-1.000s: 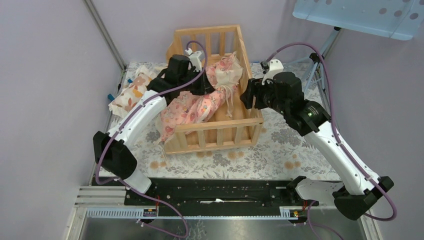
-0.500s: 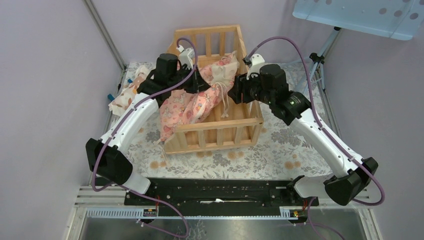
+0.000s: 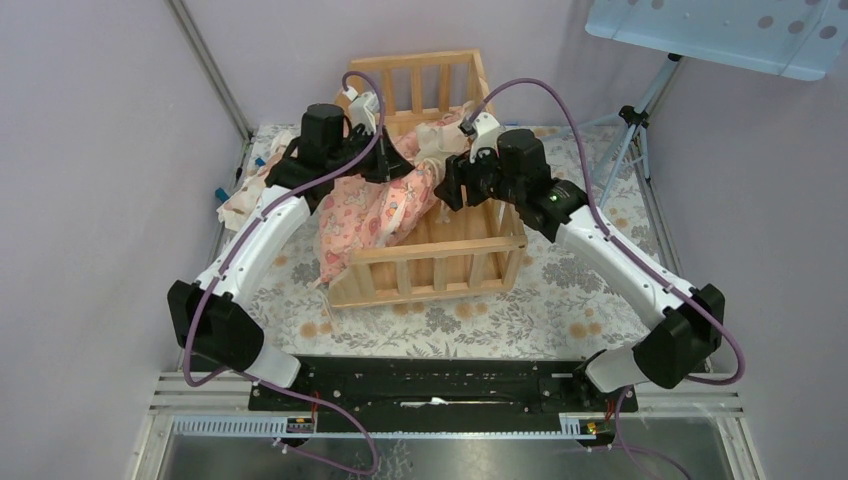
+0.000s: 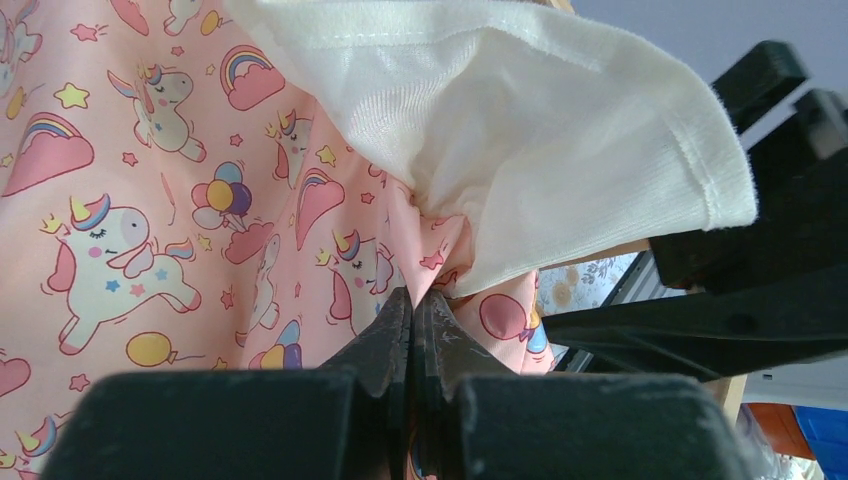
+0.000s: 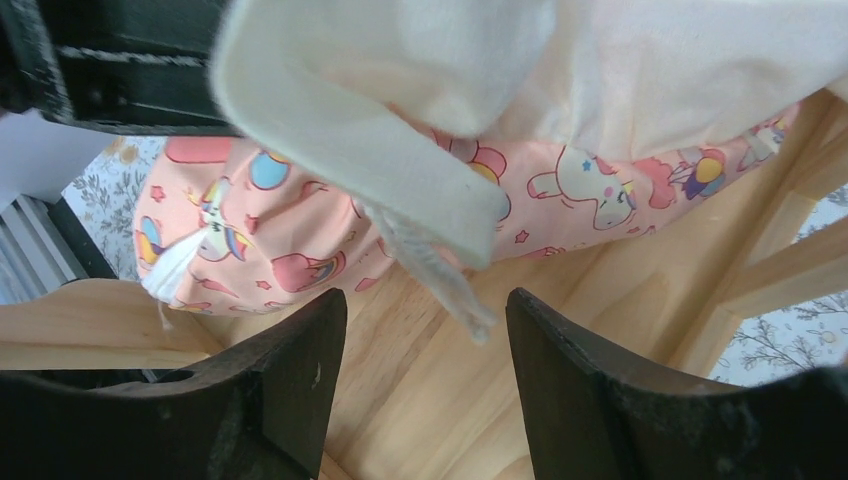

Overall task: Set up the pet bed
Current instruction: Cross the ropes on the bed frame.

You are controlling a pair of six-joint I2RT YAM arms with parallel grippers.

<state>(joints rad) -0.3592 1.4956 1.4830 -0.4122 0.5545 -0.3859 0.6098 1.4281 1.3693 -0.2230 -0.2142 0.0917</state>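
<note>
Pale natural wood marks your pet bed (image 3: 437, 262), a crib-like frame with slatted rails. It stands on the grey floral tablecloth (image 3: 560, 300) towards the far middle of the table, between the two arms. Your pink unicorn-print cushion (image 3: 375, 210) with its cream ruffle lies partly inside the frame. It is bunched up, and its lower end hangs over the frame's left side, down to the cloth.

Your left gripper (image 4: 411, 300) is pressed fully together, with a fold of the pink fabric pinched at its tips just below the ruffle. It holds that part of the cushion raised above the plank base.

Your right gripper (image 5: 425, 320) reaches in from the other side with its jaws standing well apart and nothing clamped. The cream ruffle hangs just above them, and a cream string (image 5: 440, 285) dangles towards the gap over the bare wooden base.

Left of the frame, a small cream pillow (image 3: 250, 195) with orange prints lies on the cloth near the table's edge, partly hidden by your left arm.
</note>
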